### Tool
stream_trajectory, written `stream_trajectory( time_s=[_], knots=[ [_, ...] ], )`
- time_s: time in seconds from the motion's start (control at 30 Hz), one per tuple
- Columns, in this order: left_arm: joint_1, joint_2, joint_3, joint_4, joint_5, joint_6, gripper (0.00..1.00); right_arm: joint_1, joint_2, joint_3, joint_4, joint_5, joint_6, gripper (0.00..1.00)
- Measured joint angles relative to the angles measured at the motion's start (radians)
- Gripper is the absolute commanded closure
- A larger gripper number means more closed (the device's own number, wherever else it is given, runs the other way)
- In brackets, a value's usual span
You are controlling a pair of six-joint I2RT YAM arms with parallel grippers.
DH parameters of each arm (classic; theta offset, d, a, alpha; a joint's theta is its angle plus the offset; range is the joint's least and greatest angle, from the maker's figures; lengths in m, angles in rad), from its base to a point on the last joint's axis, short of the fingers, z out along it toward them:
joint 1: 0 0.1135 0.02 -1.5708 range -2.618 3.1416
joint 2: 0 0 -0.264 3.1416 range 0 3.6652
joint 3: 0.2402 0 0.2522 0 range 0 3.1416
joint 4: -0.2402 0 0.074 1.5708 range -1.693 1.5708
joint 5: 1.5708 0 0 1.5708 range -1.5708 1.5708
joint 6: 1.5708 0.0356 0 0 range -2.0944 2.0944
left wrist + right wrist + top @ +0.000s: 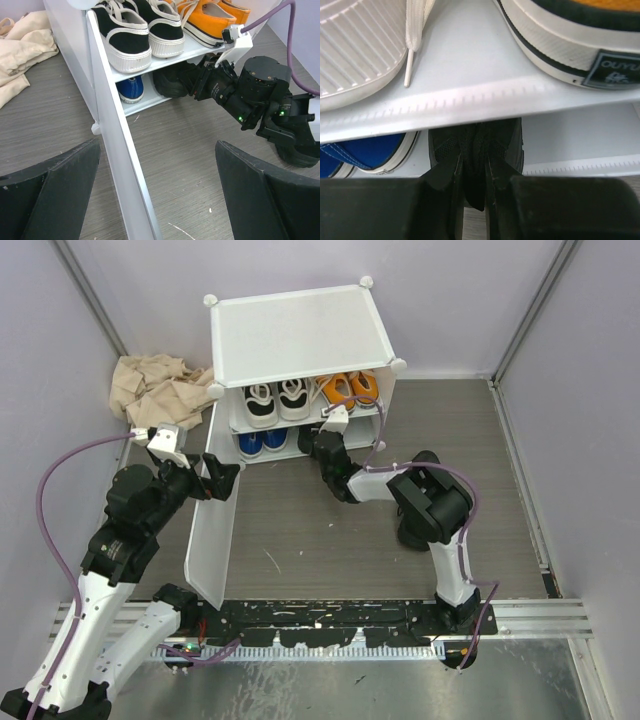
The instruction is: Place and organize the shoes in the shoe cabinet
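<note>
The white shoe cabinet [300,335] stands at the back with its door [212,530] swung open to the left. White-and-black sneakers [277,400] and orange sneakers [350,388] sit on the upper shelf, and blue sneakers [263,440] sit below at the left. My right gripper [475,167] is shut on a black shoe [475,145] and holds it in the lower compartment beside a blue shoe [370,152]. My left gripper [157,165] is open wide, with the door's edge [125,175] between its fingers and untouched.
A crumpled beige cloth [155,385] lies on the floor left of the cabinet. The open door stands between the two arms. Grey walls close in on both sides. The right arm [260,95] reaches low across the cabinet's front.
</note>
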Motion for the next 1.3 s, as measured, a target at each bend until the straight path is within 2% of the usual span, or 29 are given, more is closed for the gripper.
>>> stream_trajectory(
  time_s=[0.2,0.3,0.53,0.8,0.93,1.17,1.3],
  knots=[
    [0.001,0.001,0.000,0.001,0.003,0.000,0.02,-0.014,0.051,0.051,0.022,-0.004,-0.005,0.98],
    [0.001,0.001,0.000,0.001,0.003,-0.001,0.02,-0.026,0.069,0.072,0.027,-0.015,-0.005,0.94],
    [0.001,0.003,0.000,0.003,0.007,-0.002,0.02,-0.036,0.081,0.073,0.051,-0.029,0.010,0.54],
    [0.001,0.003,0.000,0.004,0.007,-0.003,0.02,-0.036,0.053,0.000,0.134,-0.112,0.037,0.23],
    [0.001,0.003,0.000,0.003,0.006,-0.003,0.02,-0.031,0.011,-0.051,0.137,-0.159,0.040,0.02],
    [0.001,0.003,0.000,0.003,0.006,-0.003,0.02,0.006,-0.198,-0.177,0.077,-0.208,0.034,0.00],
    [0.001,0.004,0.000,0.003,0.006,-0.003,0.02,0.023,-0.417,-0.263,-0.096,-0.229,0.042,0.00]
  ],
)
